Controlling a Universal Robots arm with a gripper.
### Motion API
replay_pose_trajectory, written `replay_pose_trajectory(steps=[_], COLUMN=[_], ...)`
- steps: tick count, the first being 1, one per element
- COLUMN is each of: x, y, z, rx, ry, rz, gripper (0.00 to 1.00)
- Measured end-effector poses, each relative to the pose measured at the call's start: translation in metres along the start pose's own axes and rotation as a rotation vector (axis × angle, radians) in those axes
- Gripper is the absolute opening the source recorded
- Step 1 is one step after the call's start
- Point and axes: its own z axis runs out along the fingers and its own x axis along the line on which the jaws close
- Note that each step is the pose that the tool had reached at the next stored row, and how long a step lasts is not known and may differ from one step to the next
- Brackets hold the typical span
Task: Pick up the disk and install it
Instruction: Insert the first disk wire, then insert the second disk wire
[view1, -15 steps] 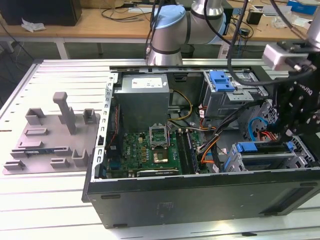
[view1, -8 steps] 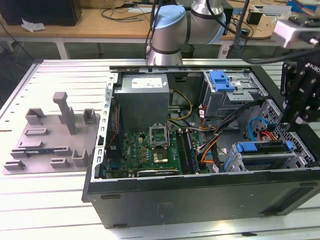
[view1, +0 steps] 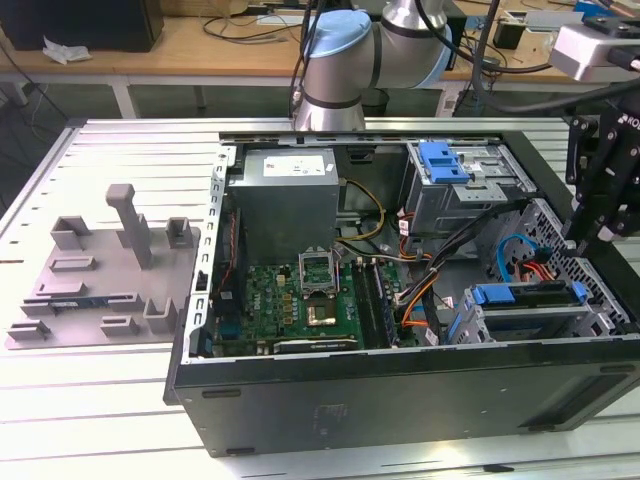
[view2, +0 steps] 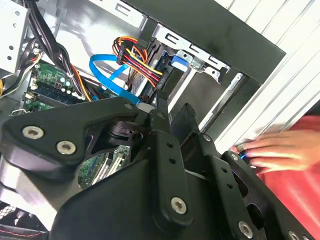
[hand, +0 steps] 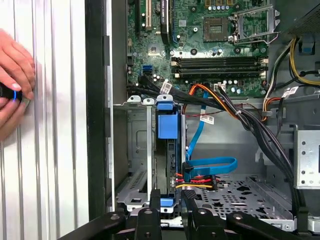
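Note:
The disk (hand: 166, 125) stands on edge inside the lower drive cage of the open computer case, its blue bracket facing out. In the exterior view the disk (view1: 520, 296) lies in the cage at the case's near right corner. In the second wrist view the bracket's blue end (view2: 180, 61) shows behind the cables. My gripper (view1: 585, 232) hangs above the case's right wall, apart from the disk. In the first wrist view the gripper (hand: 171, 196) is open, its black fingers either side of the cage slot with nothing between them.
A person's hand (hand: 15, 75) rests on the slatted table beside the case, holding a small device with a blue light. Blue and orange cables (hand: 210, 165) run next to the cage. A second cage with a blue handle (view1: 443, 160) sits behind. A grey fixture tray (view1: 100, 270) lies at the exterior view's left.

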Motion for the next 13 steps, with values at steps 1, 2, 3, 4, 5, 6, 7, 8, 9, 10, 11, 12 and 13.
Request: replay_pose_trajectory(steps=[1, 2, 3, 4, 5, 6, 7, 8, 9, 10, 11, 12, 13], x=[0.0000, 0.0000, 0.0000, 0.0000, 0.0000, 0.0000, 0.0000, 0.0000, 0.0000, 0.0000, 0.0000, 0.0000, 0.0000], y=[0.0000, 0.0000, 0.0000, 0.0000, 0.0000, 0.0000, 0.0000, 0.0000, 0.0000, 0.0000, 0.0000, 0.0000, 0.0000], z=[0.0000, 0.0000, 0.0000, 0.0000, 0.0000, 0.0000, 0.0000, 0.0000, 0.0000, 0.0000, 0.0000, 0.0000, 0.0000], rx=[0.0000, 0.0000, 0.0000, 0.0001, 0.0001, 0.0001, 0.0001, 0.0001, 0.0001, 0.0001, 0.0001, 0.0001, 0.0001], ry=[0.0000, -0.0001, -0.0001, 0.0000, 0.0000, 0.0000, -0.0001, 0.0000, 0.0000, 0.0000, 0.0000, -0.0001, 0.0000], rz=[0.000, 0.000, 0.000, 0.000, 0.000, 0.000, 0.000, 0.000, 0.000, 0.000, 0.000, 0.000, 0.000], gripper=[0.31, 0.31, 0.31, 0.31, 0.31, 0.31, 0.31, 0.31, 0.31, 0.31, 0.31, 0.31, 0.31])
